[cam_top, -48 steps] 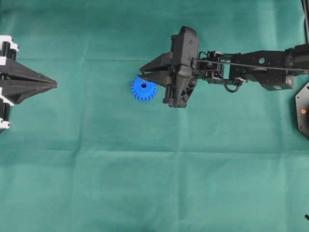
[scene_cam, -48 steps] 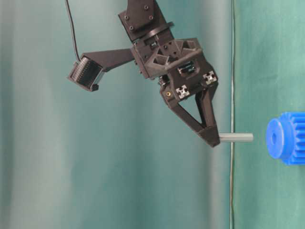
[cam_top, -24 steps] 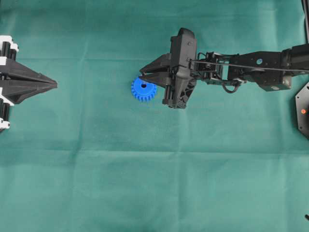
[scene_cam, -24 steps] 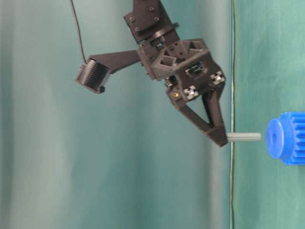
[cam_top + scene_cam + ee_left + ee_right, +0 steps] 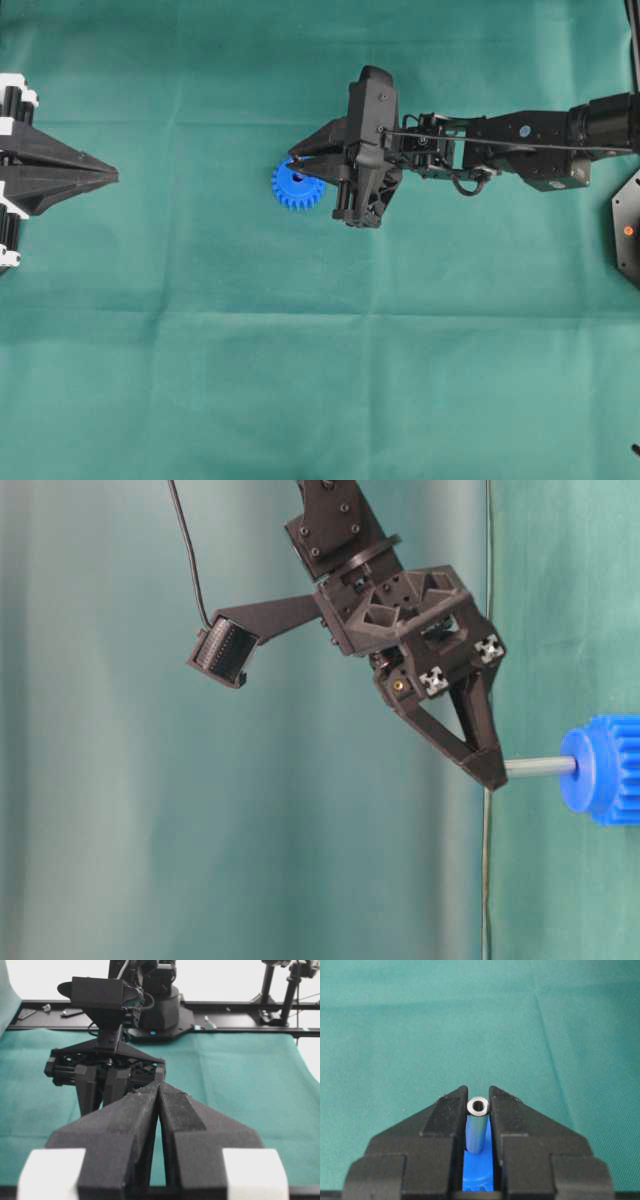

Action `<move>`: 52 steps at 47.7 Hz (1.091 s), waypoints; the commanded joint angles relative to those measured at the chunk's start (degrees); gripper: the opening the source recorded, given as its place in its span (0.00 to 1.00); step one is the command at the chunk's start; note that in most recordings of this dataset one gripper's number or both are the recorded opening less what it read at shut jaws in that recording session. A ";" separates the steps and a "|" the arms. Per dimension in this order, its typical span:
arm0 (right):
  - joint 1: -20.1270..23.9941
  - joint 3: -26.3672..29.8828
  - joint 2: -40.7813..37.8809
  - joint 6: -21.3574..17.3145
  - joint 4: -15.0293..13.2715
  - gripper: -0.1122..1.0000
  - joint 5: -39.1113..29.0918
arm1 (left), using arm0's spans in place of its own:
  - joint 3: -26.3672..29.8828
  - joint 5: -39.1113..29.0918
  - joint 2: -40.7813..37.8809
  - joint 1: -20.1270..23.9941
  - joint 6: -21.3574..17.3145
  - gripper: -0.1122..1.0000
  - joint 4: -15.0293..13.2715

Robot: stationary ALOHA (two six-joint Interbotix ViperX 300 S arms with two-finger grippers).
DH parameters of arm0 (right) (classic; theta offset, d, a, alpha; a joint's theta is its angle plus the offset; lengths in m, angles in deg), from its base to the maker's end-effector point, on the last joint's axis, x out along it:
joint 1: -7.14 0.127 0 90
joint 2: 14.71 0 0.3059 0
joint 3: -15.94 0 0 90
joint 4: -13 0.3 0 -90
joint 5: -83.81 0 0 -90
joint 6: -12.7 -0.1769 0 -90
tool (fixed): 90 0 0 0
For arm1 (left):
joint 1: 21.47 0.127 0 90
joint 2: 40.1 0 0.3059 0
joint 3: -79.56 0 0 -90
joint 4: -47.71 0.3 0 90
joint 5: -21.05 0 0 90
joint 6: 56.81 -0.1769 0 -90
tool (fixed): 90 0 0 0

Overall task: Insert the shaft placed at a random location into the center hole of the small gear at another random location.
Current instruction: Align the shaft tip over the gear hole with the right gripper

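Black, my right gripper [image 5: 478,1110] pinches the shaft [image 5: 477,1130] between its fingertips, one finger on each side of the pin; from the wrist camera I look straight down its bright ringed top end. In the table-level view the shaft [image 5: 540,767] juts from the fingertips toward 3 o'clock, and its far end meets the hub face of the gear [image 5: 603,770]. I cannot tell from these views whether the tip has gone into the hole or only touches its mouth.

From overhead, the right gripper [image 5: 292,160] sits over the gear's [image 5: 297,187] 12 o'clock edge, the arm stretching away toward 3 o'clock. The hole [image 5: 297,177] shows as a dark spot just under the fingertips. The gear lies flat on the green cloth [image 5: 320,350].

Well apart, at 9 o'clock from the gear, my left gripper [image 5: 110,175] points toward it with its fingers pressed together on nothing.
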 commanded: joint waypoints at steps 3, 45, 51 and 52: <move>0.18 1.14 0.79 0.62 0.09 0.22 0.62 | 1.41 0.26 -0.26 -0.09 0.00 0.10 0.09; 0.44 1.14 2.81 0.62 0.00 0.22 0.44 | 1.32 0.26 -0.35 -0.09 0.00 0.10 0.09; 0.44 1.23 1.85 0.62 0.09 0.22 1.14 | 1.41 0.26 -0.26 -0.09 0.09 0.10 0.09; 0.44 1.23 1.67 0.53 0.18 0.22 1.14 | 1.32 0.26 -0.26 -0.09 0.00 0.10 0.09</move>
